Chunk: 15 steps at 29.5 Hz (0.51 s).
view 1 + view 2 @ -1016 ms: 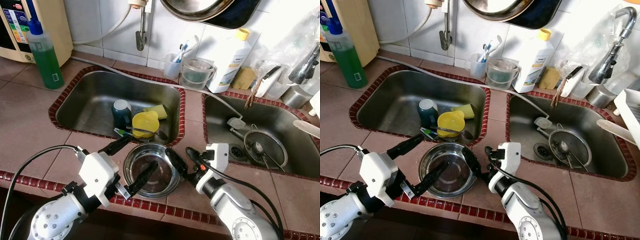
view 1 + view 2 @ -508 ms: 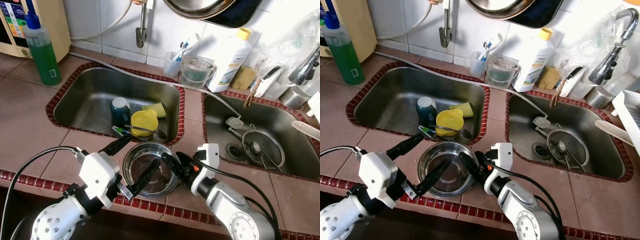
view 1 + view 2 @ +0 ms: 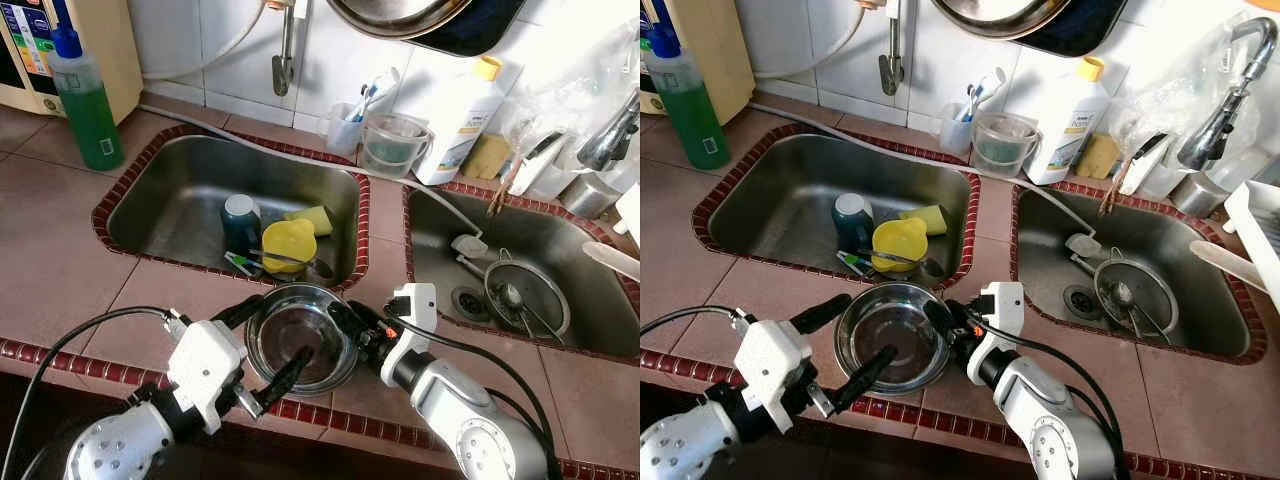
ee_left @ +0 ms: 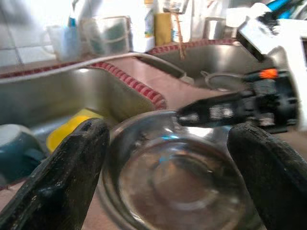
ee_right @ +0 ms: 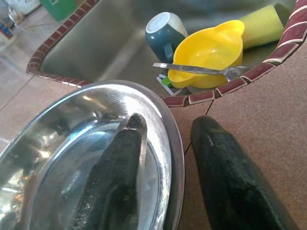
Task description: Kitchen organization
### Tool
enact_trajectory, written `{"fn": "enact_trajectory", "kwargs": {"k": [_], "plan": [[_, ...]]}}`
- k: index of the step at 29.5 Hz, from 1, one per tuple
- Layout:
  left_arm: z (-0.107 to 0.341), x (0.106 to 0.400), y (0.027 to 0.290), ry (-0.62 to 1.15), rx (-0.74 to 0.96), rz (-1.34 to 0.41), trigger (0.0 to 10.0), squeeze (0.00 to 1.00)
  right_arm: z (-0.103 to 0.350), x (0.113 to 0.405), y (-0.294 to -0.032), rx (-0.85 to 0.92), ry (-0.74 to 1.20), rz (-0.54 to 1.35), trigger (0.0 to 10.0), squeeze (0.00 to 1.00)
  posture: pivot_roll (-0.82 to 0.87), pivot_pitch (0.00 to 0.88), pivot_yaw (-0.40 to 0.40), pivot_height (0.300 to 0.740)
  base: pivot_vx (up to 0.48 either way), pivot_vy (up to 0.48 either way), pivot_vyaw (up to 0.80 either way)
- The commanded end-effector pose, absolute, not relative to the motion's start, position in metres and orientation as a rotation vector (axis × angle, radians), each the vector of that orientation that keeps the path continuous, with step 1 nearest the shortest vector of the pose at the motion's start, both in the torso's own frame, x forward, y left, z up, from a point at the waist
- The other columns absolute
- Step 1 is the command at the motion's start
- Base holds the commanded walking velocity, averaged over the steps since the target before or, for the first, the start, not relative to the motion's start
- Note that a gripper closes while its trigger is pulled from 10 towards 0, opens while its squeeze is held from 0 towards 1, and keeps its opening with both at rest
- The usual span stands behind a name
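Right hand point(image 5: 160, 177) first: I have it straddling the right rim of the steel bowl point(image 3: 300, 335), one finger inside the bowl and the other outside on the tile, jaws parted with the rim between them and not yet pinched, as far as the right wrist view lets me judge. My left hand point(image 3: 262, 345) is spread wide on the opposite side, one finger beside the bowl's left edge, the other low over its near rim, gripping nothing.

That bowl sits on the table point(image 3: 60, 260), on the strip of tile between the red-edged front border and the left sink point(image 3: 170, 200), just touching or overlapping the sink's near edge. In that sink lie a yellow cup point(image 3: 288, 245) with a spoon point(image 5: 196, 69) across it, a teal mug point(image 3: 241, 220) and a yellow sponge point(image 3: 315, 220).

I read the step as securing the bowl to lift it. To do it well I'd close the right hand squarely on the rim, deep enough that the thin steel wall can't slide out, since it looks wet and slick. I'd keep the left hand low as a stop so the bowl doesn't skate toward the table's edge, then lift level, clear of the sink lip, before carrying it anywhere.
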State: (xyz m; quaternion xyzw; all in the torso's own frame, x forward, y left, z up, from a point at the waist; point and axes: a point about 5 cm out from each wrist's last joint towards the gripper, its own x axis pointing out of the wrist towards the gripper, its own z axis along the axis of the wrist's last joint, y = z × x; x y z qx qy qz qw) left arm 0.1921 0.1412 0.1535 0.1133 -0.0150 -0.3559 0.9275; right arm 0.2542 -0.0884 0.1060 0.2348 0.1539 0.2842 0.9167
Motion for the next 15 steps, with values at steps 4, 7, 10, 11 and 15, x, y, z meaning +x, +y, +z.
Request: {"fn": "enact_trajectory", "kwargs": {"k": [4, 7, 10, 11, 15], "plan": [[0.1527, 0.1917, 0.1408, -0.017, 0.241, -0.756, 10.0, 0.0, 0.1021, 0.2536, -0.0936, 0.497, 0.343, 0.552, 0.0, 0.0, -0.03, 0.108, -0.153, 0.74, 0.0, 0.0, 0.0], [0.1541, 0.1922, 0.1405, -0.012, 0.241, -0.761, 10.0, 0.0, 0.1011, 0.2531, -0.093, 0.51, 0.351, 0.552, 0.0, 0.0, -0.03, 0.111, -0.152, 0.74, 0.0, 0.0, 0.0], [0.1549, 0.1925, 0.1406, -0.009, 0.242, -0.765, 10.0, 0.0, 0.101, 0.253, -0.0928, 0.518, 0.352, 0.551, 0.0, 0.0, -0.03, 0.114, -0.15, 0.74, 0.0, 0.0, 0.0], [0.1556, 0.1925, 0.1407, -0.013, 0.245, -0.765, 10.0, 0.0, 0.1007, 0.2528, -0.0931, 0.525, 0.353, 0.549, 0.0, 0.0, -0.03, 0.115, -0.15, 0.74, 0.0, 0.0, 0.0], [0.1567, 0.1927, 0.1403, -0.023, 0.244, -0.761, 10.0, 0.0, 0.1004, 0.2527, -0.0931, 0.527, 0.354, 0.552, 0.0, 0.0, -0.03, 0.116, -0.149, 0.74, 0.0, 0.0, 0.0]]}}
